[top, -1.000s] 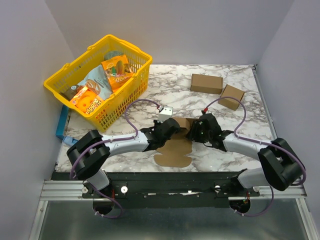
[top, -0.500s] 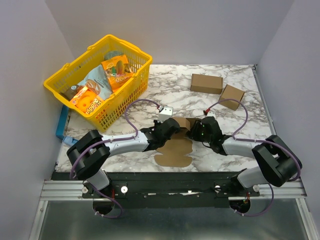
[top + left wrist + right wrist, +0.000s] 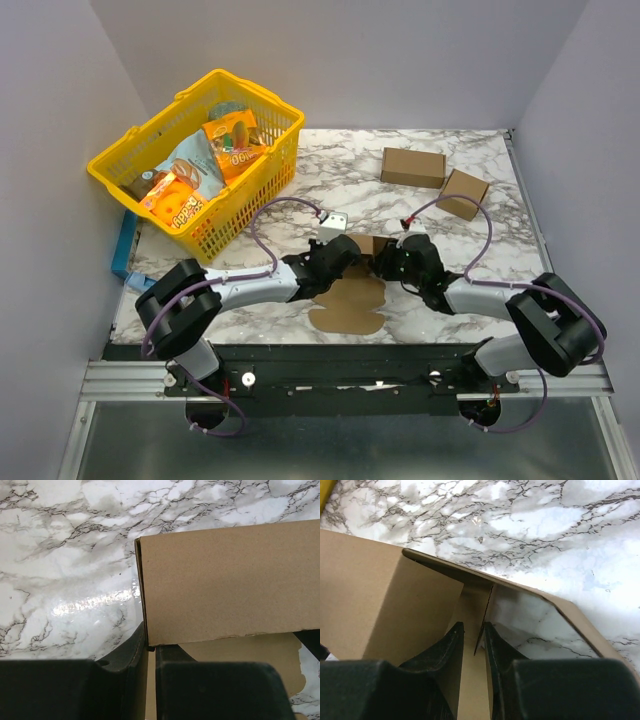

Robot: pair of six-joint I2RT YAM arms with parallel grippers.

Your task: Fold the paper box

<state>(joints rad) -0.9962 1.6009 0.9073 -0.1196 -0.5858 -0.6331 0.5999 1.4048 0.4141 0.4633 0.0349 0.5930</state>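
Pale grey walls are closing in a white, grey-veined marble table [image 3: 400, 205]. At its far left corner a yellow plastic mesh basket [image 3: 240, 205] is sitting, holding bright snack packets [image 3: 190, 175]. Toward the far right corner, a long brown cardboard cuboid [image 3: 412, 167] and a squarish brown cardboard cuboid [image 3: 463, 193] are lying just beside each other.

The plain brown die-cut cardboard paper box [image 3: 350, 300] is lying near the middle of the near edge, between the two arms. Its rounded flap is spreading flat toward that edge, and its far walls are standing upright.

The left gripper [image 3: 151, 647] is reaching in from the left, its black fingers [image 3: 125, 680] pressed together on the bottom corner of an upright wall of the paper box.

The right gripper [image 3: 474, 630] is reaching in from the right. Its fingers [image 3: 447, 645] are standing narrowly apart, straddling a thin upright flap inside the paper box. Whether they are actually squeezing that flap I cannot tell.
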